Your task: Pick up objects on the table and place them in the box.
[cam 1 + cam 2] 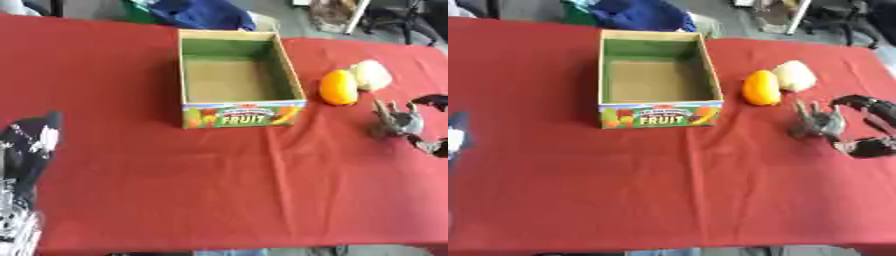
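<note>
Left hand, idle at tabletop's left edge; fingers' state cannot be told.
Right hand, fingers spread beside grey object near right edge; box empty; grasp pending.

Matt red cloth over the table; printed cardboard box; smooth, slightly glossy orange fruit.

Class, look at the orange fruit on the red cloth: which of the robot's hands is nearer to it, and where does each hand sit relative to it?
Right. The right hand is just right of the orange fruit, slightly nearer the camera. The left hand sits at the table's far left edge, nearer the camera than the box.
</note>
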